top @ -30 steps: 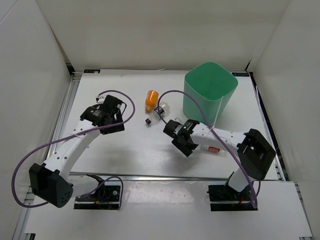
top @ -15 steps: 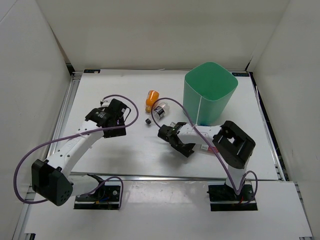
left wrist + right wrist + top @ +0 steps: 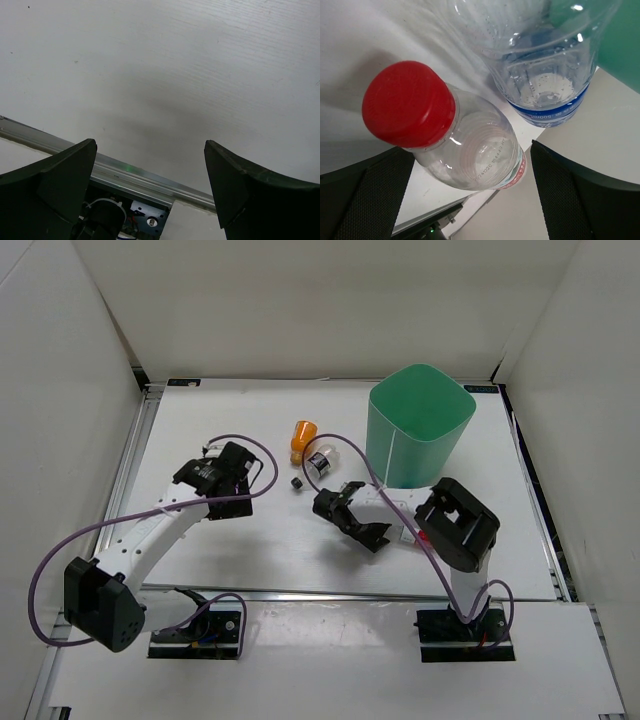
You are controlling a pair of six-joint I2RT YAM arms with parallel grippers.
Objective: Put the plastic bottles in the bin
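Right end effector was spread wide, its fingers standing either side of the red-capped bottle, which lay on the white worktop; whether they touched it, I could not tell. Just beyond lay the blue-labelled bottle, and the green bin rose right behind that. From above, the orange bottle and a clear bottle lay side by side, left of the bin and outside it. Left end effector hung wide open over the worktop by the front rail, holding nothing.
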